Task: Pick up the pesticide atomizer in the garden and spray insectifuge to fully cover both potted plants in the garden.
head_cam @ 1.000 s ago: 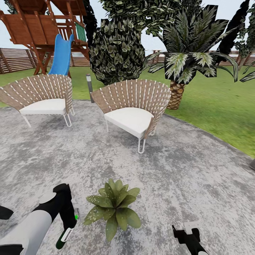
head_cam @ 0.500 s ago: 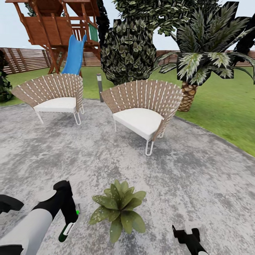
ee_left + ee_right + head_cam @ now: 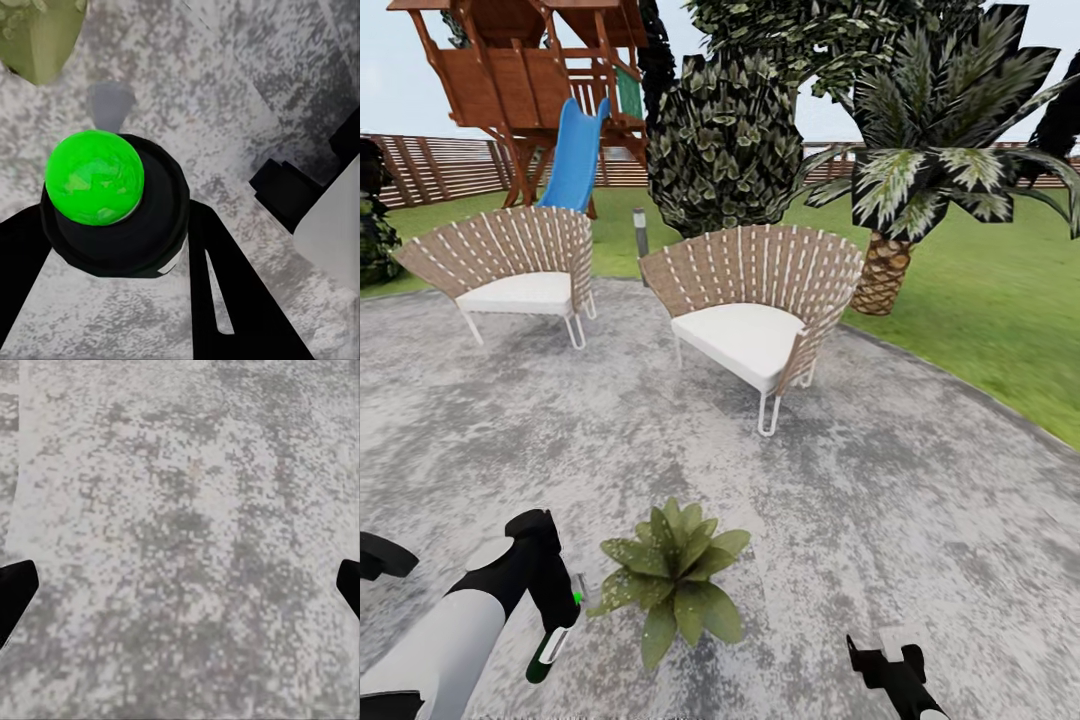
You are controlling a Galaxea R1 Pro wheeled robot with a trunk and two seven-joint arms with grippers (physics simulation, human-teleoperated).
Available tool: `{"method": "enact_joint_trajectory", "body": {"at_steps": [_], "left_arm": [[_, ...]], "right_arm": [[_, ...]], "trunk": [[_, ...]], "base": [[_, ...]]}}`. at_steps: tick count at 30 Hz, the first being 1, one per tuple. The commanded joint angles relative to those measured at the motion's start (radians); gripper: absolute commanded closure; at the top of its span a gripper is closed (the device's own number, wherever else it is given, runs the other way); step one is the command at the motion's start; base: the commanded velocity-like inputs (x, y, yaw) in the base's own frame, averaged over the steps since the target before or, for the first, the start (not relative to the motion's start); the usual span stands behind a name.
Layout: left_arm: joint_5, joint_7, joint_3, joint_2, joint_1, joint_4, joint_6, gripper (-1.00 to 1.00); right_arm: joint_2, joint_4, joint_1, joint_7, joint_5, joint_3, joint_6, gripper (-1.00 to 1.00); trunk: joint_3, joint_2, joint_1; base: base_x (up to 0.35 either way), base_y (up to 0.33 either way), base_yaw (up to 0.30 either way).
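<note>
The left hand is closed around the pesticide atomizer, a slim dark bottle held just beside the potted plant, at about nine o'clock of it. In the left wrist view the atomizer's bright green tip sits on its round dark body between the two black fingers, with a leaf edge close by. The right hand hangs low at about four o'clock from the plant, its fingers spread wide with nothing between them, over bare stone patio.

The bottle looks light and rigid, probably smooth-sided, so it could twist in the grip; a hold around the mid-body, clear of the green tip, seems best, and that appears to be the hold now. The plant's leaves look soft and would bend if brushed.

Nothing stands between bottle and plant. Two wicker chairs stand well apart at twelve and eleven o'clock, with a grey bollard light between them. Behind are a palm, a bush, a wooden play tower with a blue slide, lawn and a slatted fence.
</note>
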State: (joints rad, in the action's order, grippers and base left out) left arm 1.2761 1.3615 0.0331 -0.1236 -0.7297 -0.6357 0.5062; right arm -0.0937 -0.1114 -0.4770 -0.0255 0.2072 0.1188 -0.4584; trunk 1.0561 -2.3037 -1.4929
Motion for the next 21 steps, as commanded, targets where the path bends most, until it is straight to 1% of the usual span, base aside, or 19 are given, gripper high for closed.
{"method": "enact_joint_trajectory", "body": {"at_steps": [1,5,7,10,13,14,17,21], "left_arm": [[0.006,0.007,0.004,0.001,0.000,-0.001,0.011,1.00],[0.005,0.007,0.000,0.003,-0.001,-0.002,0.011,1.00],[0.006,0.009,-0.003,0.008,-0.006,-0.008,0.012,1.00],[0.006,0.013,-0.005,0.025,-0.013,-0.045,0.028,1.00],[0.012,0.014,-0.011,0.057,-0.015,-0.057,0.073,1.00],[0.014,0.014,-0.012,0.063,-0.012,-0.057,0.078,1.00],[0.015,0.015,-0.013,0.067,-0.010,-0.057,0.082,1.00],[0.016,0.025,-0.013,0.062,-0.014,-0.058,0.082,1.00]], "right_arm": [[0.000,0.001,-0.001,-0.003,0.011,0.007,-0.003,-1.00],[0.000,0.001,-0.001,-0.002,0.011,0.007,-0.003,-1.00],[0.000,0.001,-0.001,-0.002,0.011,0.007,-0.003,-1.00],[0.000,0.001,-0.001,-0.002,0.011,0.007,-0.003,-1.00],[0.000,0.001,0.000,-0.002,0.011,0.007,-0.003,-1.00],[0.000,0.001,0.000,-0.002,0.011,0.007,-0.003,-1.00],[0.000,0.001,-0.001,-0.002,0.011,0.007,-0.003,-1.00],[0.000,0.001,0.000,-0.002,0.011,0.007,-0.003,-1.00]], "trunk": [[0.001,0.000,0.000],[0.001,0.000,0.000],[0.001,0.000,0.000],[0.001,0.000,0.000],[0.001,0.000,0.000],[0.001,0.000,0.000],[0.001,0.000,0.000],[0.001,0.000,0.000]], "base": [[-0.010,-0.019,0.228],[-0.003,-0.005,0.247],[0.000,-0.001,0.194],[0.000,0.000,0.041],[0.000,0.000,0.007],[0.000,0.000,0.002],[0.000,0.000,0.000],[0.000,0.000,0.000]]}}
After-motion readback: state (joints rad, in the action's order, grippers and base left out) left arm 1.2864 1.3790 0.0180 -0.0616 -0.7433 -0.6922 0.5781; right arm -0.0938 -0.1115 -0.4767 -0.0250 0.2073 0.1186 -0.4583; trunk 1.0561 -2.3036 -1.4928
